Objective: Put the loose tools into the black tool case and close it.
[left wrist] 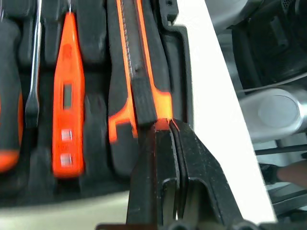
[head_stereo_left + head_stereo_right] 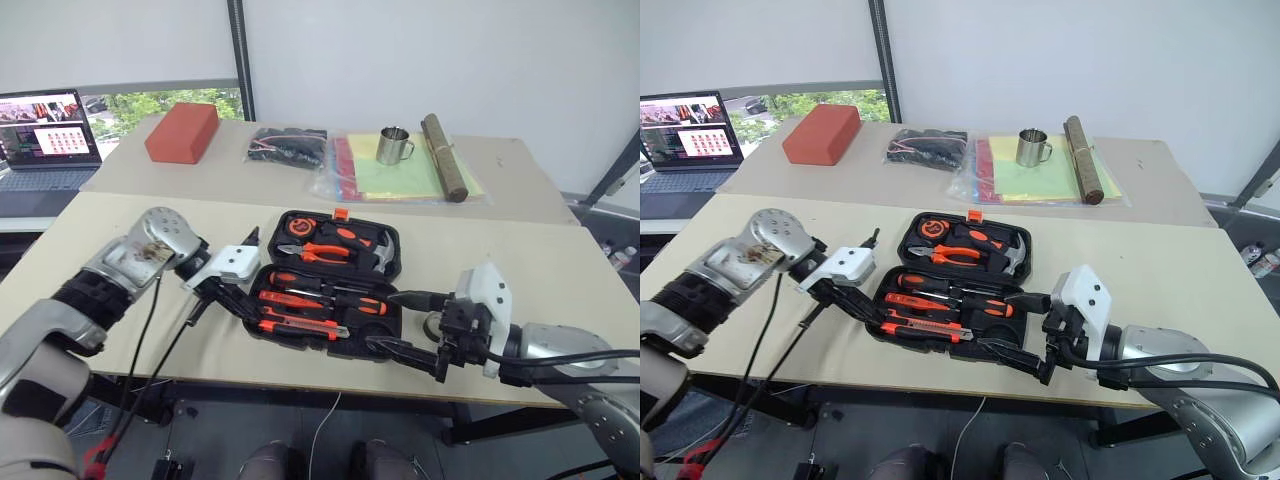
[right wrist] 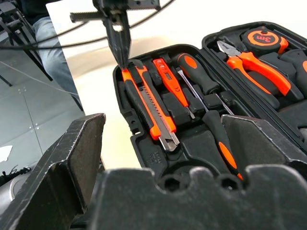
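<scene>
Right at the clenched tips of the left gripper (image 1: 168, 132), empty, the utility knife (image 3: 152, 109) lies slotted in the open black tool case (image 2: 385, 300): light, stiff, slick-sided, best pinched mid-body.

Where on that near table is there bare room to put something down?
Bare tabletop lies beyond the black tool case toward the far table, and right of it past the right pincer. It is crowded at the case's near-left end, where the left pincer sits.
</scene>
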`<act>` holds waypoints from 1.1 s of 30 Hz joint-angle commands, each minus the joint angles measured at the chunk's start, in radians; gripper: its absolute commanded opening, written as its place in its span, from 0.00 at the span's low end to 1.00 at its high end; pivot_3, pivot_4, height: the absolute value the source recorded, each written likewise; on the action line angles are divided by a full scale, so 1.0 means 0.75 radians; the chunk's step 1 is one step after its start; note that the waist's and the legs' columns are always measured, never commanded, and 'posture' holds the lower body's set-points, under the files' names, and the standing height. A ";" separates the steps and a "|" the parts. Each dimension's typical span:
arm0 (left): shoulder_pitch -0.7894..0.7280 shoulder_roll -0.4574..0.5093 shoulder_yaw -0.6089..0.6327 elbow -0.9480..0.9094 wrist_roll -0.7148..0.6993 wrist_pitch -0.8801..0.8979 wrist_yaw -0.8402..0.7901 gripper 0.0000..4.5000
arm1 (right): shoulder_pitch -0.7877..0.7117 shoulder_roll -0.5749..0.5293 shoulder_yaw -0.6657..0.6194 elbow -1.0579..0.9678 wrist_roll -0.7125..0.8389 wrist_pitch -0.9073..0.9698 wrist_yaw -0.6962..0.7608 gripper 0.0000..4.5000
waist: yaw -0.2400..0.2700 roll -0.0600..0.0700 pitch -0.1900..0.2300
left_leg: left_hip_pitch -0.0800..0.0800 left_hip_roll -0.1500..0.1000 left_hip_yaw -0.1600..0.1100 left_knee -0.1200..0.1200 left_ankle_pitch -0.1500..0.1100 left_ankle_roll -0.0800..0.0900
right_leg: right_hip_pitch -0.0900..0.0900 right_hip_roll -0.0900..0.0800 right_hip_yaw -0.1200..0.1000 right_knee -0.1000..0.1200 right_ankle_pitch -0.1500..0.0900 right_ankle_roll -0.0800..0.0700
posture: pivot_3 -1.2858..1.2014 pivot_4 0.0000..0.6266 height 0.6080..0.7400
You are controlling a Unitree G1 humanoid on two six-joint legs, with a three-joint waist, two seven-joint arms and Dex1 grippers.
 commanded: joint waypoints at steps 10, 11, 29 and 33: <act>-0.107 -0.037 0.078 0.100 -0.110 0.044 -0.003 0.02 | 0.017 -0.004 -0.065 -0.044 0.063 -0.004 -0.029 1.00 | 0.003 0.000 0.000 | -0.002 0.000 -0.002 0.002 0.000 0.001 | 0.000 -0.001 -0.001 0.001 0.000 0.000 | 0.52 0.24 0.97; -0.110 -0.052 0.078 0.095 -0.113 0.051 -0.003 0.02 | 0.017 -0.003 -0.064 -0.044 0.064 -0.004 -0.031 1.00 | 0.002 0.000 0.000 | -0.002 0.000 -0.002 0.002 -0.001 0.001 | 0.000 -0.001 -0.001 0.001 0.000 0.000 | 0.52 0.24 0.97; 0.033 -0.286 0.074 0.170 0.386 -0.370 -0.002 0.02 | 0.013 0.015 -0.040 -0.025 0.034 -0.011 -0.066 1.00 | -0.001 0.004 -0.004 | 0.003 0.001 -0.001 0.004 -0.001 0.002 | 0.003 -0.003 0.001 0.001 0.002 -0.002 | 0.52 0.24 0.97; 0.012 -0.297 0.122 0.146 0.383 -0.311 -0.003 0.02 | 0.036 0.008 -0.057 -0.032 0.039 -0.012 -0.066 1.00 | 0.005 0.007 -0.006 | 0.003 0.001 -0.002 0.004 -0.002 0.003 | 0.004 -0.003 0.001 0.001 0.002 -0.002 | 0.52 0.24 0.97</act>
